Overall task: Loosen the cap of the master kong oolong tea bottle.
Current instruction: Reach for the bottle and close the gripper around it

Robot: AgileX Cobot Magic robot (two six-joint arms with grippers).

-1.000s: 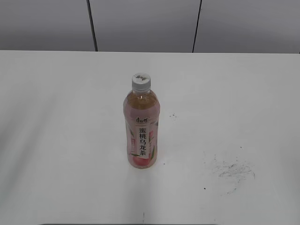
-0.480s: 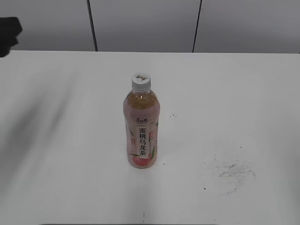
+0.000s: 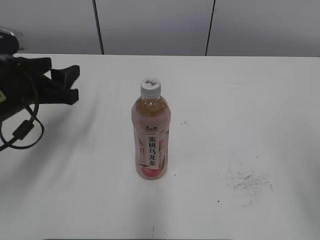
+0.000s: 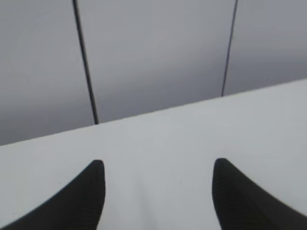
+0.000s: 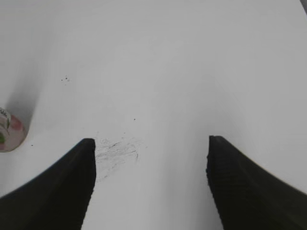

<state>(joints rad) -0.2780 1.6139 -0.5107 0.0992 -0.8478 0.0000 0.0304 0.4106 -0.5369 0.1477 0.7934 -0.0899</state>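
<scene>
The master kong oolong tea bottle (image 3: 150,140) stands upright in the middle of the white table, with amber tea and a pink peach label. Its white ribbed cap (image 3: 150,87) is on the neck. My left gripper (image 3: 75,84) is open and empty at the far left, well away from the bottle; the left wrist view shows its gap (image 4: 158,191) over bare table. My right gripper (image 5: 151,184) is open and empty, out of the exterior view. The bottle's base (image 5: 9,132) shows at the left edge of the right wrist view.
A grey panelled wall (image 3: 155,25) rises behind the table's far edge. Dark scuff marks (image 3: 247,181) lie on the table to the right of the bottle, also in the right wrist view (image 5: 115,151). A black cable (image 3: 22,130) hangs from the left arm.
My left arm has come into the exterior view from the left edge and moved right toward the bottle. The bottle has not moved.
</scene>
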